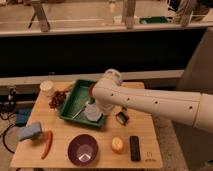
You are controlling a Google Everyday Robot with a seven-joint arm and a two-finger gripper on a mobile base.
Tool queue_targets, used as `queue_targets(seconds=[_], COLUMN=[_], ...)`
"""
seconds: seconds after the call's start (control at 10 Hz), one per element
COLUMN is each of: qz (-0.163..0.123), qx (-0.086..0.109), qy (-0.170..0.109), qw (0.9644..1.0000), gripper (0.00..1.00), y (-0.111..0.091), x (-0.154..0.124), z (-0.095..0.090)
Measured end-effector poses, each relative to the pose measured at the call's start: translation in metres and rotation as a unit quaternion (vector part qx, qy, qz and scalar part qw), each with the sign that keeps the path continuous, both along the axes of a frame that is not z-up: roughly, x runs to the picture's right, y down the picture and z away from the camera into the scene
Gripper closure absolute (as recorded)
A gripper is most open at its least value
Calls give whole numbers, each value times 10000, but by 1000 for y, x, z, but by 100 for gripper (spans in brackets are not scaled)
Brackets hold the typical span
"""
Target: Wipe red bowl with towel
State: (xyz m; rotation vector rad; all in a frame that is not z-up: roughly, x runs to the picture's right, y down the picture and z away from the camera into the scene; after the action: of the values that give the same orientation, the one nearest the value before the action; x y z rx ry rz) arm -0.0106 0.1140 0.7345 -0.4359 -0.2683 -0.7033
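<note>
The wooden table (102, 134) carried a green tray (70, 102). In it lay the towel (95, 115), toward its 5 o'clock corner, and the red bowl (92, 89), near 1 o'clock, mostly hidden by the arm (150, 102). The gripper (91, 106), fingers nearly closed, was above the towel, with the bowl at its 12 o'clock.

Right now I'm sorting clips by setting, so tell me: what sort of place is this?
Probably a robot test lab, not a home kitchen: a small wooden table set with a green tray and purple bowl, with metal railing posts behind. The gripper is above the tray, over the towel.
</note>
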Motion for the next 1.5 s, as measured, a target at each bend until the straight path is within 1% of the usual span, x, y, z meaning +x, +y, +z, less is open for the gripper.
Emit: queue_targets(seconds=[0.1, 0.2, 0.3, 0.4, 0.5, 0.6, 0.8, 0.9, 1.0, 1.1, 1.2, 1.3, 1.4, 1.5], qz=[-75, -100, -81, -16, 60, 208, 581, 745, 934, 1336, 1670, 1935, 2296, 2480], qx=[-24, -47, -93, -185, -256, -380, -609, -682, -729, -782, -822, -807, -770, -722], qy=[-77, -98, -81, -65, -49, -49, -48, -25, 35, 157, 258, 334, 536, 631], qw=[9999, 9999, 9999, 9998, 9996, 9991, 9964, 9949, 9929, 9878, 9822, 9772, 9688, 9640], gripper=[100, 97, 91, 80, 71, 61, 39, 28, 23, 20, 20, 20, 20, 20], y=[8, 15, 18, 20, 17, 11, -8, -12, -15, -20, -21, -22, -24, -24], x=[-7, -11, -12, -13, -14, -17, -26, -30, -31, -31, -31, -31, -30, -35], z=[-3, -7, -9, -7, -3, 5, 23, 27, 30, 35, 39, 41, 45, 46])
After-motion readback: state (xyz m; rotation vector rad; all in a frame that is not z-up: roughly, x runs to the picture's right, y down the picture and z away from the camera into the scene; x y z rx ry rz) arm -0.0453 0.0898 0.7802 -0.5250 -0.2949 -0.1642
